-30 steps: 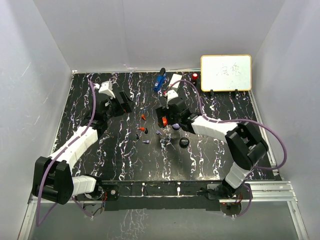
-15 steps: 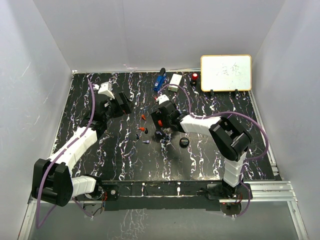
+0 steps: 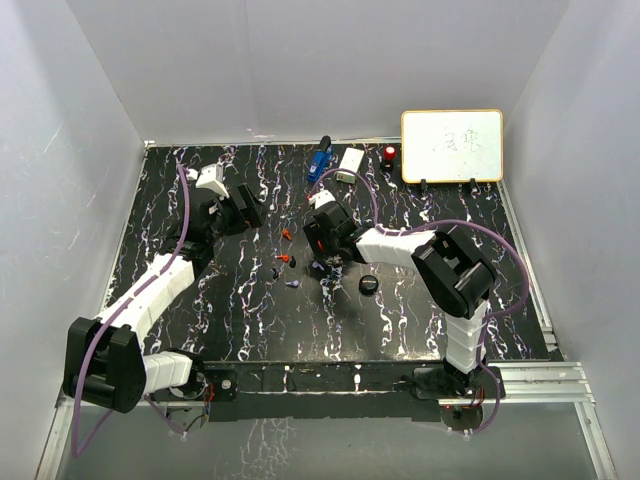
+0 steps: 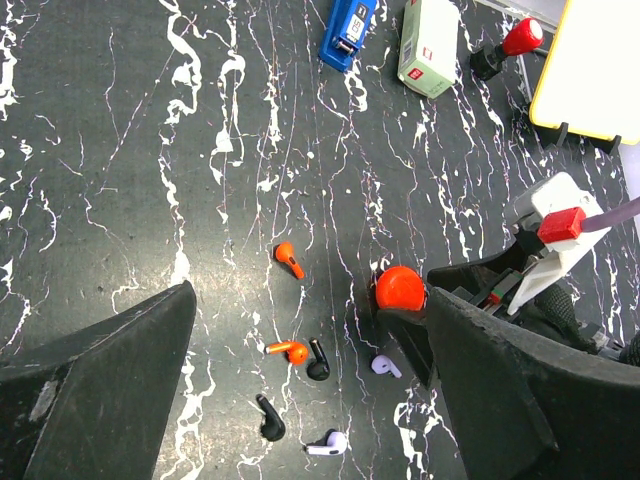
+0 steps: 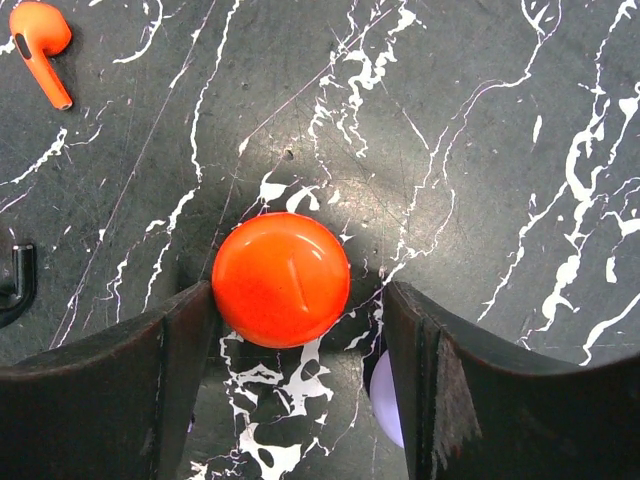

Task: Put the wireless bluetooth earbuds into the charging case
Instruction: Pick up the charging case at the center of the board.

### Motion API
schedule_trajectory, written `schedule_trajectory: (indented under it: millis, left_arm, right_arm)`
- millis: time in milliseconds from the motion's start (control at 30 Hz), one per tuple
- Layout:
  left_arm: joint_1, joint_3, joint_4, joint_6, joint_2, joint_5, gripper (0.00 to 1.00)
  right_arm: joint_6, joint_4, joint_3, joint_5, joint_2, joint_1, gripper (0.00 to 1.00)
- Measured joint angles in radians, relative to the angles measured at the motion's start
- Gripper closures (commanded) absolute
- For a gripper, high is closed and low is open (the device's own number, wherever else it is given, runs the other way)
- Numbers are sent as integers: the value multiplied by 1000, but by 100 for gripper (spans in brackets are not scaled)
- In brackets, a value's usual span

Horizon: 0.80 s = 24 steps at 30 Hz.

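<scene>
In the right wrist view my right gripper (image 5: 298,305) is open, its jaws astride a round orange charging case (image 5: 282,278); the left finger (image 5: 150,370) touches the case and a gap stays on the right. A lavender case (image 5: 385,395) peeks out by the right finger. In the left wrist view orange earbuds (image 4: 289,258), black earbuds (image 4: 317,362) and lavender earbuds (image 4: 330,442) lie loose beside the orange case (image 4: 401,288). My left gripper (image 4: 308,295) is open and empty above them. From the top, the right gripper (image 3: 322,240) is mid-table and the left gripper (image 3: 248,210) is to its left.
A closed black case (image 3: 369,285) lies near the right arm. At the back stand a blue object (image 3: 320,160), a white box (image 3: 351,160), a red-capped item (image 3: 389,153) and a whiteboard (image 3: 452,145). White walls enclose the black marbled table (image 3: 200,330).
My right gripper has moved down, so its jaws now straddle the orange case. The left arm has hardly moved.
</scene>
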<state>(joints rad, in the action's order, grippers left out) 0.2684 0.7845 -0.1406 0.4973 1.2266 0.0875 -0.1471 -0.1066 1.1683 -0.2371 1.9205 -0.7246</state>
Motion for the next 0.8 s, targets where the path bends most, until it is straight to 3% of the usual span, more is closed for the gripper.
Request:
schedule_trajectory:
  millis: [367, 633, 800]
  left_arm:
    - [0, -2, 0, 2, 1, 10, 4]
    - [0, -19, -38, 27, 10, 88, 9]
    - [0, -70, -156, 106, 51, 187, 13]
  right_arm:
    - [16, -3, 6, 1, 7, 0, 62]
    - [16, 31, -11, 14, 1, 0, 63]
    - [8, 100, -120, 39, -101, 0, 63]
